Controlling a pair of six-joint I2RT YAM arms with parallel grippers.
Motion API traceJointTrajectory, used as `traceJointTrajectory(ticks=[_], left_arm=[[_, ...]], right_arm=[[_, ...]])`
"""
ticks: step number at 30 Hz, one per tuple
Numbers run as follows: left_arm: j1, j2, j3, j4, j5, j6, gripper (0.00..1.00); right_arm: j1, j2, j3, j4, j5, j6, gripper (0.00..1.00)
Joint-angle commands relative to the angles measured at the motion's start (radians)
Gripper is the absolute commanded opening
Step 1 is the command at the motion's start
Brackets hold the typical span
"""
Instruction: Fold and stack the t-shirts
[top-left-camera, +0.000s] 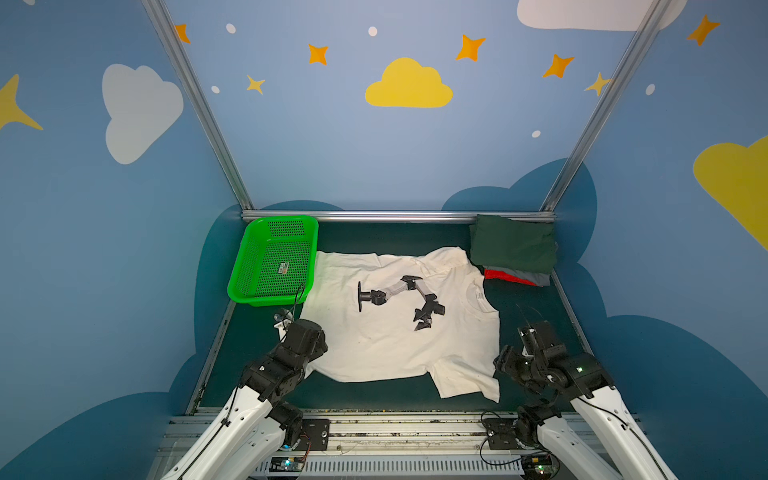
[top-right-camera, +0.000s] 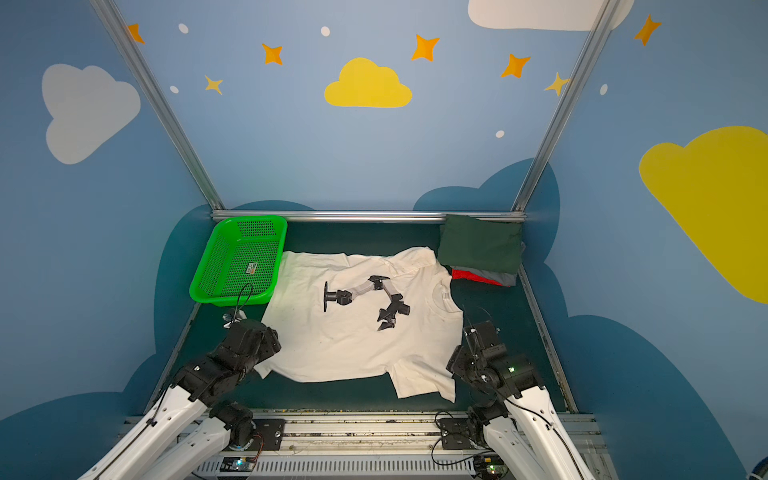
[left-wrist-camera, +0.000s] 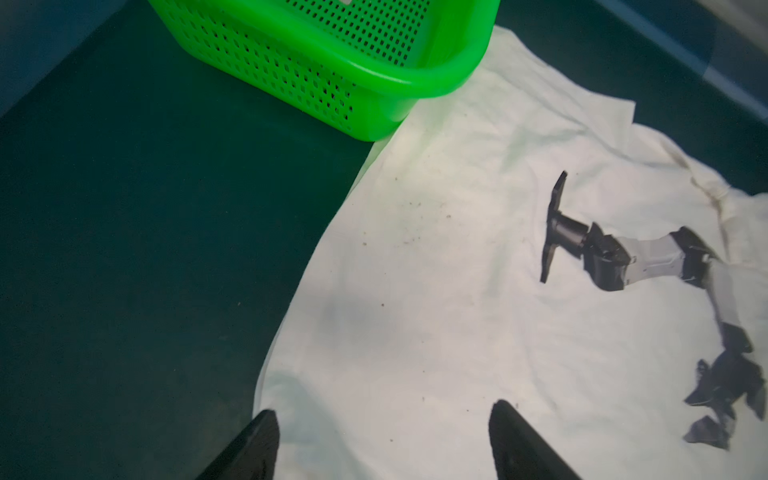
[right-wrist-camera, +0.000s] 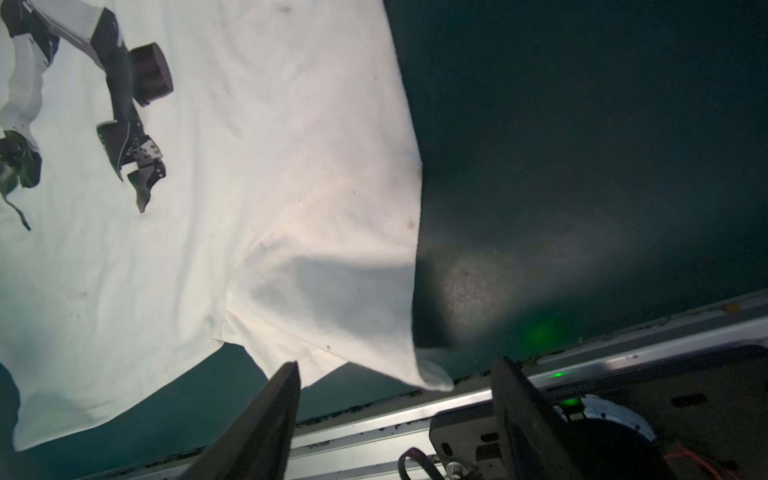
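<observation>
**A:** How did the cream tee (top-left-camera: 399, 332) look likely to handle?

**B:** As light, limp cotton, by my judgement. It would sag and drag rather than keep a shape. It lay spread flat, print up, ahead of both arms. The left gripper (left-wrist-camera: 382, 409) hung with jaws apart and empty just above the hem (left-wrist-camera: 282, 374). The right gripper (right-wrist-camera: 397, 363) was likewise spread and held nothing, and the near sleeve (right-wrist-camera: 332, 299) lay just past its fingertips.

**A:** And where to pinch?

**B:** At the hem corner and at that sleeve's seam, where the cloth was doubled.

**A:** What stayed unclear?

**B:** The left arm hid part of the hem in both top views. Far beyond the right gripper, the grey tee (top-left-camera: 536, 277) and red tee (top-left-camera: 505, 277) showed only as edges under the dark green tee (top-left-camera: 513, 245). The label in the basket (top-left-camera: 249, 291) was unreadable.
</observation>
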Motion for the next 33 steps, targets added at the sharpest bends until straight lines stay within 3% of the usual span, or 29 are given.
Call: traceJointTrajectory(ticks=[1, 6, 10, 14, 18, 21, 25, 33], left_arm=[[0.000, 0.020, 0.067, 0.008, 0.021, 0.033, 0.86], [0.012, 0.171, 0.109, 0.155, 0.055, 0.074, 0.90], [0.092, 0.335, 0.153, 0.340, 0.145, 0.104, 0.92], [0.147, 0.509, 0.252, 0.444, 0.244, 0.117, 0.92], [0.156, 0.646, 0.424, 0.355, 0.279, 0.152, 0.92], [0.156, 0.657, 0.463, 0.353, 0.298, 0.166, 0.92], [0.158, 0.618, 0.443, 0.377, 0.284, 0.176, 0.94], [0.179, 0.571, 0.416, 0.363, 0.242, 0.180, 0.94]], right_arm=[[0.004, 0.094, 0.104, 0.055, 0.039, -0.047, 0.78], [0.003, 0.340, 0.189, 0.376, -0.054, -0.076, 0.79], [0.000, 0.623, 0.330, 0.567, -0.115, -0.144, 0.78], [-0.010, 0.904, 0.555, 0.588, -0.123, -0.262, 0.76], [-0.058, 1.146, 0.758, 0.554, -0.089, -0.299, 0.75], [-0.093, 1.273, 0.863, 0.556, -0.082, -0.305, 0.74], [-0.121, 1.421, 1.027, 0.472, 0.038, -0.343, 0.71], [-0.156, 1.522, 1.122, 0.480, -0.026, -0.359, 0.60]])
